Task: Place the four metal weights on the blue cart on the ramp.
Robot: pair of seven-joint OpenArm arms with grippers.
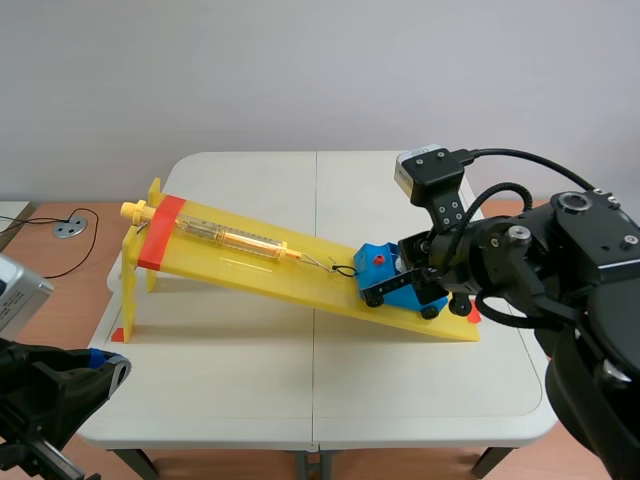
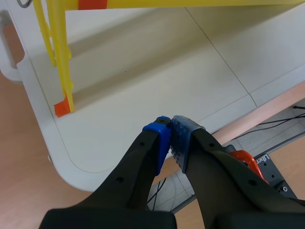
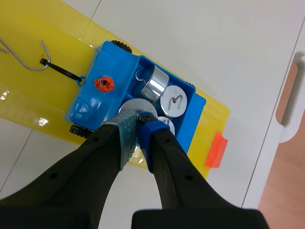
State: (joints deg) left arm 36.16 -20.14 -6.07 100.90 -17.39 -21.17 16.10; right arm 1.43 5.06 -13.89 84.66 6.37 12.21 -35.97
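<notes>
The blue cart (image 1: 378,262) stands at the low end of the yellow ramp (image 1: 250,268), which lies on the white table (image 1: 250,385). The ramp's high end is on the left arm's side. A thin wire hook (image 3: 27,61) with a black cord joins the cart's front to the long yellow spring scale (image 1: 230,238) that lies higher on the ramp.

The right arm comes in from its side and its gripper (image 3: 140,125) hangs directly over the cart's open bed. All 4 metal weights are inside this bed. The tilted weight (image 3: 155,85) leans with its hook up. The weight marked 3 (image 3: 174,102) stands upright just beside it. A smaller part of 1 more weight (image 3: 165,125) shows next to the blue finger pad. The disc-topped weight (image 3: 131,106) is under the fingertips. The 2 fingers are almost together, with only a thin gap, and they seem to pinch the top of this disc-topped weight.

The left gripper (image 2: 170,128) is low at the table's near edge, well apart from the ramp. Its 2 pads touch each other and nothing is between them.
</notes>
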